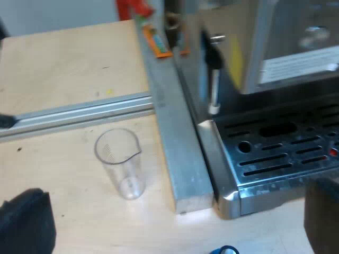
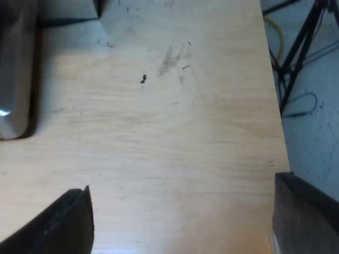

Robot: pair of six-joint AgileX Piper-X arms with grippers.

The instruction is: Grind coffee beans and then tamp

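Pale wooden tabletop [image 1: 63, 69], metal rail [image 1: 177, 153] lying across it. Espresso machine [image 1: 265, 53] stands just beside rail, with drip tray [image 1: 275, 153] and steam wand [image 1: 213, 79] at its front. Measuring glass [image 1: 121, 164] upright and empty on other side of rail, near it but not touching, about 11 o'clock from left claw [image 1: 175, 211]. Left claw released, fingers wide apart. Right claw [image 2: 183, 211] also released, over bare wood near tabletop edge. Small dark speck [image 2: 143, 79] at its 12 o'clock.

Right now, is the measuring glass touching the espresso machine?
Apart. The left wrist view shows a metal rail lying between the measuring glass and the espresso machine.
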